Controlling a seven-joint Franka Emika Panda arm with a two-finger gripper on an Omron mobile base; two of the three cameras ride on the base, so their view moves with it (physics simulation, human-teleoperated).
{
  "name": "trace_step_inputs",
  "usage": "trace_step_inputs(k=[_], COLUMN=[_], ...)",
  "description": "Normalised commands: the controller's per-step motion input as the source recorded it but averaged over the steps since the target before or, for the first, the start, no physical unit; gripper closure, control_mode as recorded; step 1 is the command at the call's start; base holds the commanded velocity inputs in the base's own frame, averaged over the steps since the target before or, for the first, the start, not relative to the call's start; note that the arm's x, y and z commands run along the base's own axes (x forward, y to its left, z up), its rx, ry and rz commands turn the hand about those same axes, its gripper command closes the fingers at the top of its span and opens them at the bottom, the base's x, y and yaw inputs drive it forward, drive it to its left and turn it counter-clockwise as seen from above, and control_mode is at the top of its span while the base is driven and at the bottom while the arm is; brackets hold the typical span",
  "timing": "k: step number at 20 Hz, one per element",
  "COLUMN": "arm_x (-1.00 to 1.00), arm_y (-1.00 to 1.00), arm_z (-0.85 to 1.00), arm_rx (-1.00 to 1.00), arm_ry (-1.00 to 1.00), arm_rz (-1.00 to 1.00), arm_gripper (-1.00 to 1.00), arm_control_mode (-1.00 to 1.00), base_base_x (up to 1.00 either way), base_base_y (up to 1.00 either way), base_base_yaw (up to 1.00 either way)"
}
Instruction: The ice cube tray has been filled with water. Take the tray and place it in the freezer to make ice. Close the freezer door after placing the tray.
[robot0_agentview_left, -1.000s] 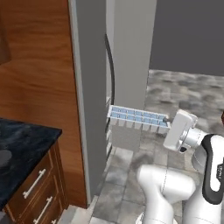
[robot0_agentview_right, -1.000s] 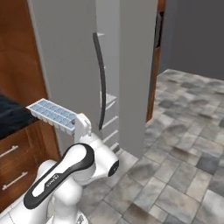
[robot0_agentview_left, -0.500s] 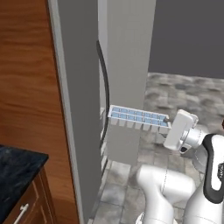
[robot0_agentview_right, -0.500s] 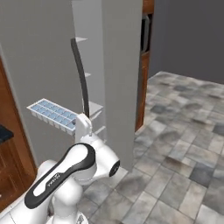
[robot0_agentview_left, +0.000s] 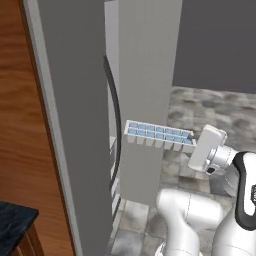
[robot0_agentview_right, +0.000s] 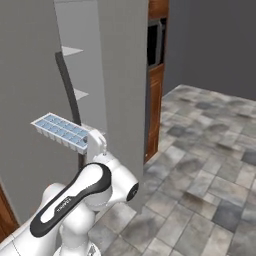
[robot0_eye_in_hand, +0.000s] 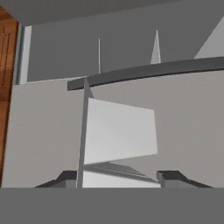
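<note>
1. Pale-blue square compartments in two rows mark the long narrow white ice cube tray (robot0_agentview_left: 159, 135), carried level in mid-air in front of the tall light-grey freezer (robot0_agentview_left: 75, 115).
2. White two-finger gripper (robot0_agentview_left: 192, 150) is clamped on the tray's near short end; the hand view shows its dark fingertips (robot0_eye_in_hand: 168, 177) flanking the tray's white wall.
3. Long axis: the tray runs straight out from the gripper toward the freezer, its free end just beside the edge of the open light-grey door (robot0_agentview_left: 145, 90) and the long dark curved handle (robot0_agentview_left: 116, 115).
4. White shelves (robot0_agentview_right: 72, 51) lie inside the freezer, beyond the handle.
5. Judgement: the coming move turns on steering the tray's free end past the door edge into the opening, then onto a shelf.
</note>
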Motion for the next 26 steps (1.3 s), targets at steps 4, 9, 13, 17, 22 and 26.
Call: trace_step_inputs(k=[4,9,13,17,22,26], arm_x=[0.0,0.0,0.0,0.0,0.0,0.0], arm_y=[0.0,0.0,0.0,0.0,0.0,0.0], arm_z=[0.0,0.0,0.0,0.0,0.0,0.0], arm_rx=[0.0,0.0,0.0,0.0,0.0,0.0], arm_ry=[0.0,0.0,0.0,0.0,0.0,0.0], arm_rz=[0.0,0.0,0.0,0.0,0.0,0.0], arm_gripper=[1.0,1.0,1.0,1.0,1.0,1.0], arm_control_mode=[1.0,1.0,1.0,1.0,1.0,1.0], base_base_x=[0.41,0.42,0.52,0.65,0.53,0.42], base_base_y=[0.0,0.0,0.0,0.0,0.0,0.02], base_base_yaw=[0.02,0.05,0.01,0.03,0.08,0.1])
